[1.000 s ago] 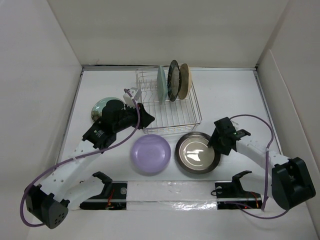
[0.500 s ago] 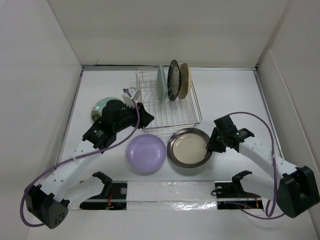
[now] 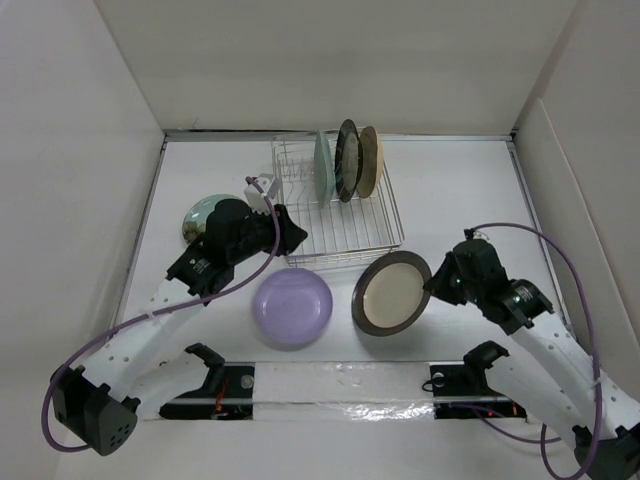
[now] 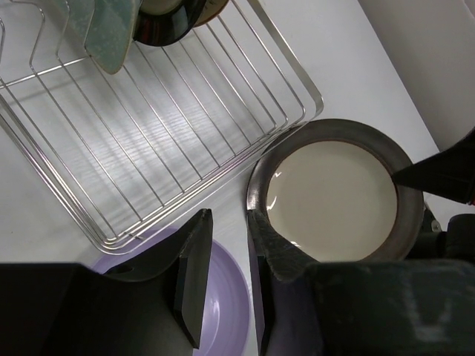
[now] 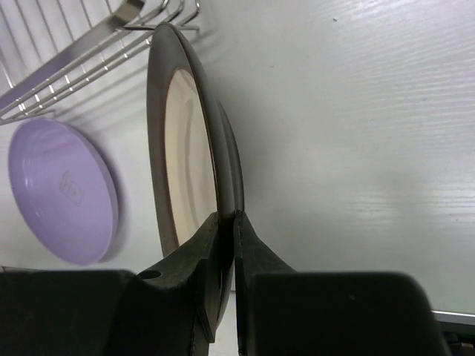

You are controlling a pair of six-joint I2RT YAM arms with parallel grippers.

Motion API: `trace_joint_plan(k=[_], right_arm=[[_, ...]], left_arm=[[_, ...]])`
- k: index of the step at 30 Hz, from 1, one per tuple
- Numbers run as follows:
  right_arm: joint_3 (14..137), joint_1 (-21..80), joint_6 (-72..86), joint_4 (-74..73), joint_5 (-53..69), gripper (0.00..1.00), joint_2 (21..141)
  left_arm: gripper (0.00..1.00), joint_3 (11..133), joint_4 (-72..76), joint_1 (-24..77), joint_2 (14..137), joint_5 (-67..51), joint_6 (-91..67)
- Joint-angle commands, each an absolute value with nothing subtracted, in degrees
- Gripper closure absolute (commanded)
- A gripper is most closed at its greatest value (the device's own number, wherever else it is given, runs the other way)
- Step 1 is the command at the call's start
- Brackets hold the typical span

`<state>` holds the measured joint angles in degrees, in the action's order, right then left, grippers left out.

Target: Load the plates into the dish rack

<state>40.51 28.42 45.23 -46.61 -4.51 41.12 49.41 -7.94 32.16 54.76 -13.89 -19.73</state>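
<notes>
My right gripper [image 3: 436,285] [image 5: 227,219] is shut on the right rim of the dark-rimmed plate [image 3: 390,292] [image 5: 183,159]. That plate is tilted up on its edge, just in front of the dish rack [image 3: 340,225] [image 4: 148,133]. The lavender plate [image 3: 291,307] [image 5: 59,194] lies flat to its left. My left gripper [image 3: 296,240] [image 4: 228,222] hovers over the rack's near left corner and the lavender plate's far edge. It is open a little and holds nothing. Three plates stand in the rack: mint [image 3: 323,168], dark patterned [image 3: 347,160] and tan [image 3: 370,160]. A pale green plate [image 3: 196,214] lies at the left, half hidden by my left arm.
White walls close in the table [image 3: 460,190] on the left, back and right. The arm bases and a shiny strip [image 3: 340,378] run along the near edge. A purple cable [image 3: 545,250] loops over my right arm.
My right gripper has shut on the dark-rimmed plate's rim and tipped it from flat up onto its edge, while that arm rose. My left gripper opened slightly.
</notes>
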Motion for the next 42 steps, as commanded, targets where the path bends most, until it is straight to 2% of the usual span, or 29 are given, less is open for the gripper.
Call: trace_joint_plan(k=[1, 5, 13, 16, 20, 23, 25, 28, 30, 31, 36, 40, 41, 42], right_arm=[[42.98, 29.61, 47.2, -39.91, -4.57, 1.0, 36.66], [46.04, 29.62, 45.27, -40.25, -4.31, 1.0, 34.63], [61.76, 33.39, 42.63, -46.14, 1.93, 1.0, 37.7], [65.99, 36.55, 41.49, -46.85, 5.96, 1.0, 41.12], [70.91, 39.9, 41.75, -42.64, 6.86, 1.0, 43.59], [72.5, 40.69, 40.17, -36.58, 5.98, 1.0, 46.57], [74.44, 40.69, 37.1, -31.57, 4.05, 1.0, 49.81], [77.69, 40.69, 32.18, -25.59, -2.78, 1.0, 54.47], [79.79, 40.17, 28.42, -21.82, -6.83, 1.0, 57.29], [82.68, 40.17, 27.17, -21.1, -8.68, 1.0, 58.87], [94.2, 38.58, 20.93, -18.64, -13.79, 1.0, 72.05], [104.57, 37.27, 16.97, -18.19, -17.31, 1.0, 81.45], [107.2, 37.27, 16.18, -18.72, -17.31, 1.0, 83.74], [113.06, 37.27, 14.26, -20.03, -19.49, 1.0, 88.55]], left_arm=[[0.77, 50.1, -6.33, 32.26, 55.72, -14.41, -20.04], [0.77, 50.27, -6.5, 32.26, 55.9, -13.54, -20.04], [0.76, 50.36, -6.77, 29.71, 53.44, -9.85, -19.51], [0.71, 50.71, -7.03, 29.71, 52.65, -8.0, -19.25], [0.65, 51.24, -7.56, 29.71, 52.21, -5.63, -18.9], [0.65, 51.5, -8.17, 29.71, 52.73, -2.91, -18.81], [0.67, 51.59, -9.22, 29.71, 53.35, 0.34, -19.16], [0.77, 50.72, -9.23, 29.71, 52.21, 6.93, -19.77], [0.97, 49.84, -8.62, 29.71, 51.42, 9.04, -20.21], [1.0, 49.75, -8.61, 29.71, 51.59, 9.49, -20.39], [1.0, 50.44, -9.49, 29.0, 56.67, 7.73, -21.36], [0.8, 50.19, -8.1, 27.25, 60.38, 4.67, -21.97], [0.7, 49.84, -7.48, 27.25, 60.99, 3.96, -22.15], [0.68, 49.92, -7.47, 27.25, 62.91, 3.61, -22.24]])
